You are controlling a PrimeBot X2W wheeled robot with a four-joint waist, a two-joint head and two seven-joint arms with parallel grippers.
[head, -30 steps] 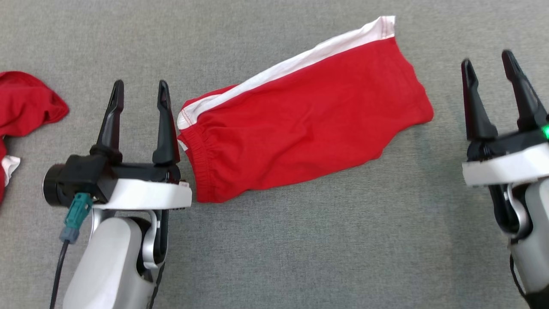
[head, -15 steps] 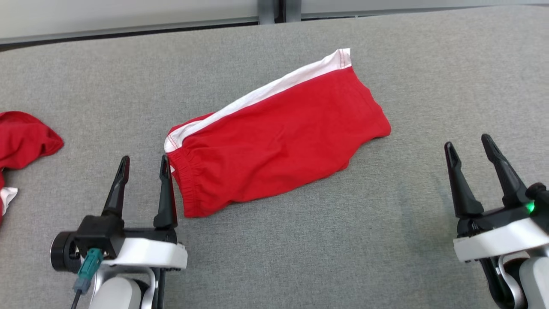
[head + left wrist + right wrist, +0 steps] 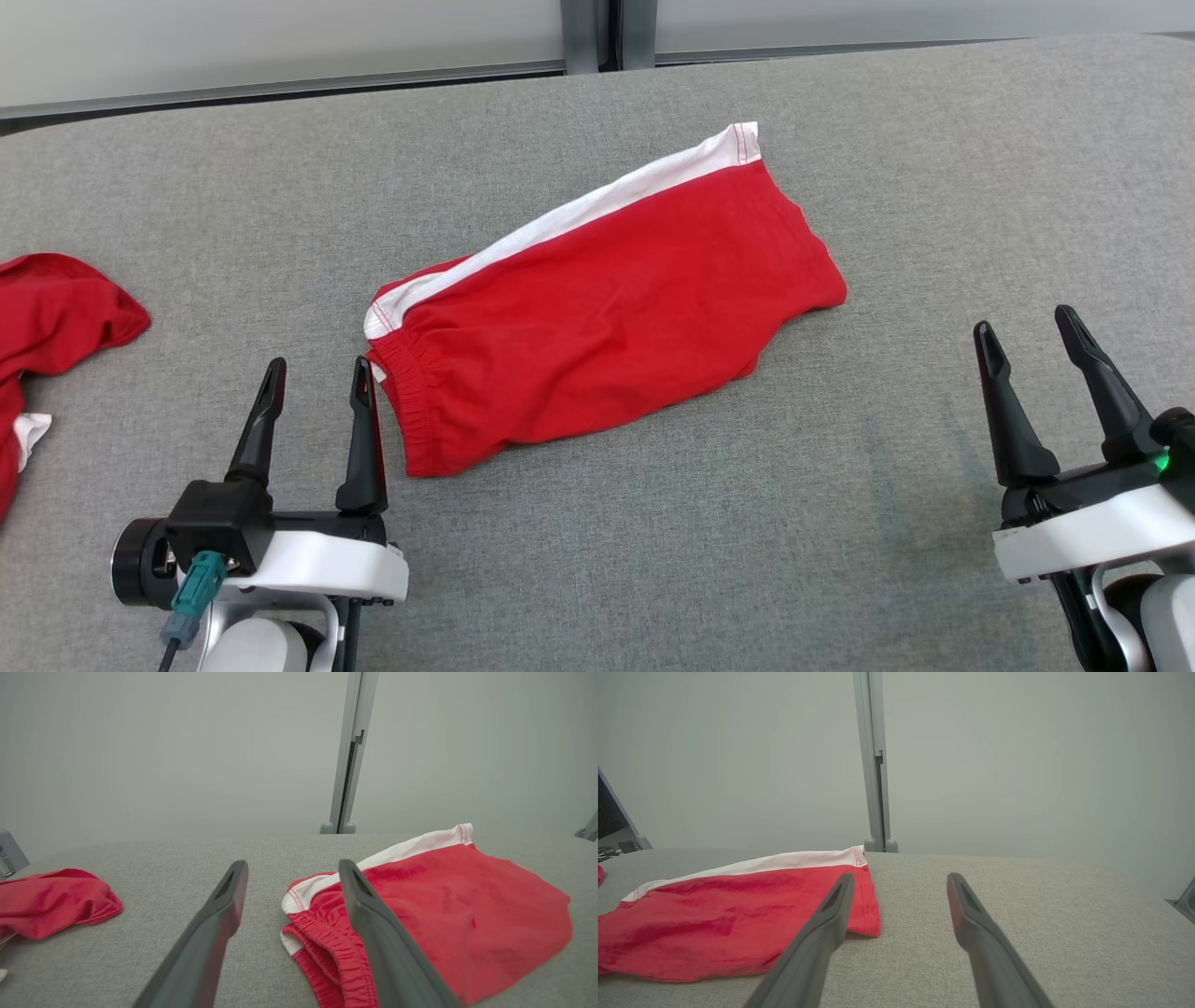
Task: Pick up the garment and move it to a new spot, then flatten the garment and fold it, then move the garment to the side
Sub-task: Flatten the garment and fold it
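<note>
Left claw (image 3: 319,364) and right claw (image 3: 1023,319), both spread wide and empty, flank the red garment (image 3: 597,317), which lies flat and seemingly folded in half at the middle of the counter (image 3: 840,523); folding looks done, the move to the side not yet made.

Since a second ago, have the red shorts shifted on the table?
No. The red shorts keep the same gap and angle to the crumpled red garment at left; the whole view shifted, so the camera moved.
</note>
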